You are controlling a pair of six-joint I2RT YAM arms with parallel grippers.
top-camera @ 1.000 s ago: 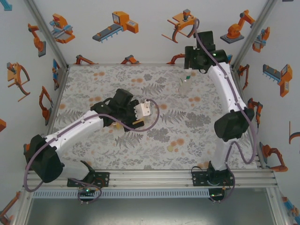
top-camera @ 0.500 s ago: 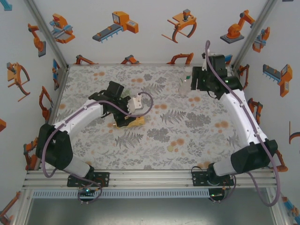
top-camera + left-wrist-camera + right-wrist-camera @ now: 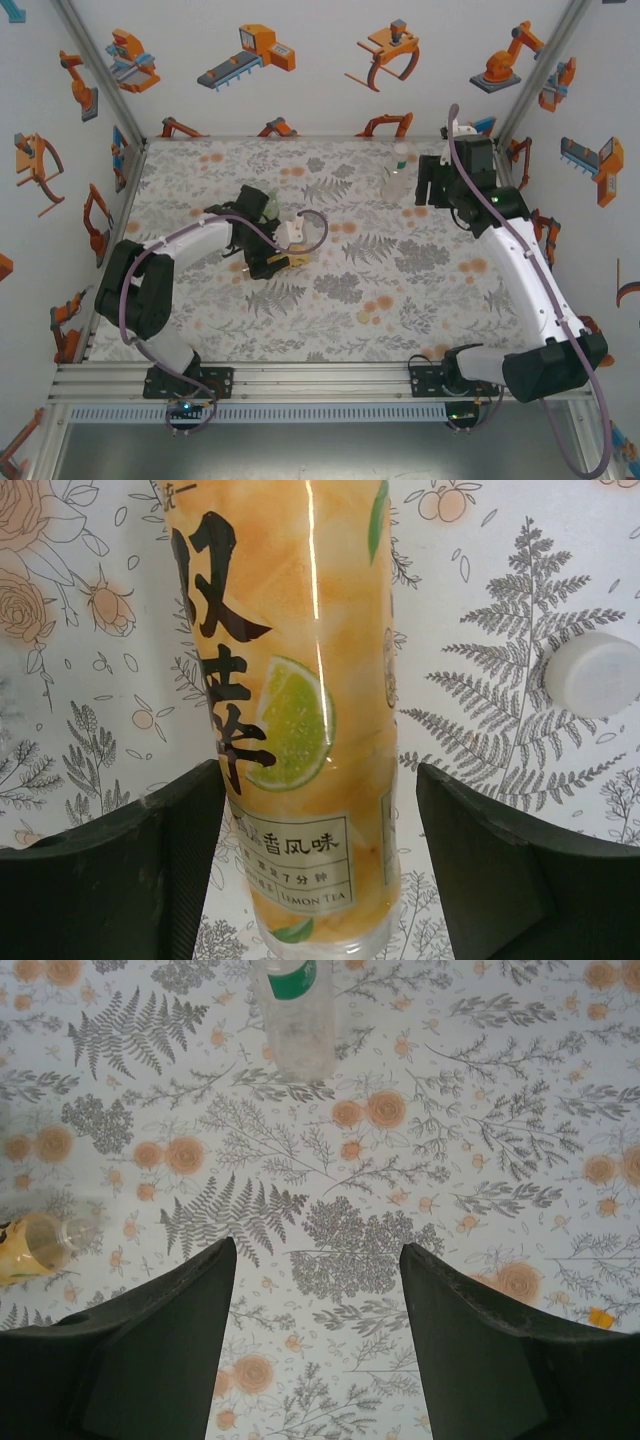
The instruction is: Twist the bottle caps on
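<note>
A yellow-labelled amber bottle (image 3: 300, 730) lies on the flowered table, and my left gripper (image 3: 320, 770) stands open astride it. The left finger (image 3: 150, 860) touches its side, while the right finger (image 3: 520, 870) stands a little off it. From above, this bottle (image 3: 293, 260) pokes out beside the left gripper (image 3: 268, 258). A white bottle cap (image 3: 592, 673) rests on the table to the right of the bottle. A slim clear bottle (image 3: 397, 182) stands at the back right. My right gripper (image 3: 428, 186) hovers just right of it, open with nothing between its fingers (image 3: 318, 1245).
In the right wrist view the clear bottle (image 3: 298, 1020) with its green band stands ahead, and the amber bottle's neck (image 3: 40, 1245) shows at the far left. A small orange scrap (image 3: 600, 1316) lies at the right. Frame posts and walls close in the table (image 3: 400, 300).
The left arm has lowered its gripper over the amber bottle. The right arm has moved its gripper toward the front and a little right, still beside the clear bottle.
</note>
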